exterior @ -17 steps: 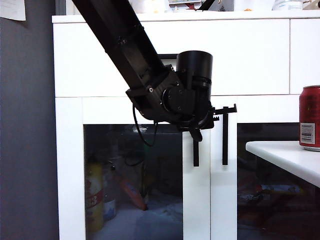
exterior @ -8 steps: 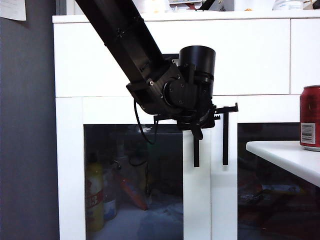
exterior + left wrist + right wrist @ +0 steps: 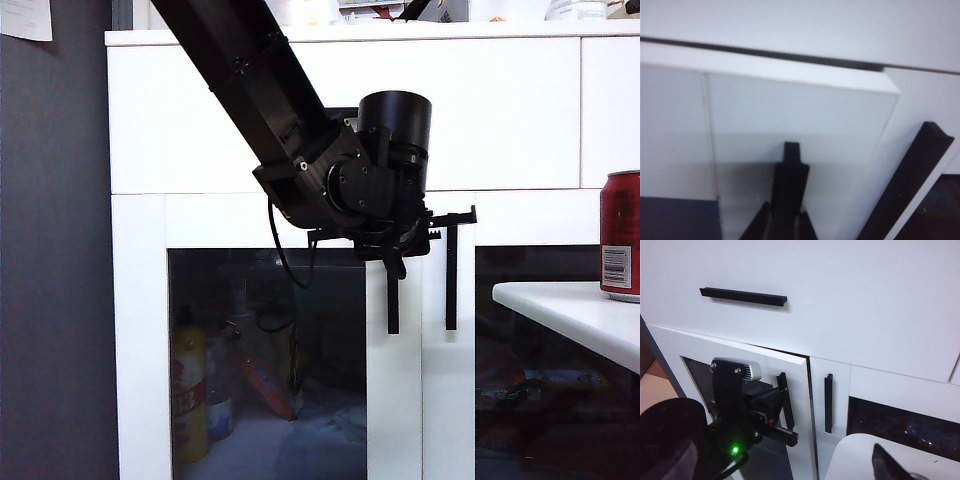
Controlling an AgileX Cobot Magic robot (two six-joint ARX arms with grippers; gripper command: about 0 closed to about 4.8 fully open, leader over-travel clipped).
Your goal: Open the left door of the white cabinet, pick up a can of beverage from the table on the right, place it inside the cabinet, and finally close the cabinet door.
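The left gripper (image 3: 780, 405) is clamped tight on the vertical black bar handle (image 3: 392, 300) of the left door (image 3: 265, 350) of the white cabinet (image 3: 480, 110), and in the right wrist view that door stands slightly ajar, its handle edge swung out from the twin door's frame. The door looks stiff and rigid, a white frame around a dark glass panel, so I judge it moderately heavy and swinging only about its hinge; the pull should follow that arc, and the glass is the fragile part, best left untouched. The thin bar handle is the sensible place to hold, though smooth enough to slip if the grip slackens. The can of beverage (image 3: 621, 235) stands upright on the table (image 3: 560, 310) at the right, well apart from the door; being small metal, it is likely light and slick, best pinched around its middle. The right gripper (image 3: 790, 460) hangs with jaws spread wide and empty above the table corner, only 2 dark fingertips showing. The can is cut off at the frame edge, the hinge is out of sight, and the cabinet's contents behind the glass are dim and hard to make out
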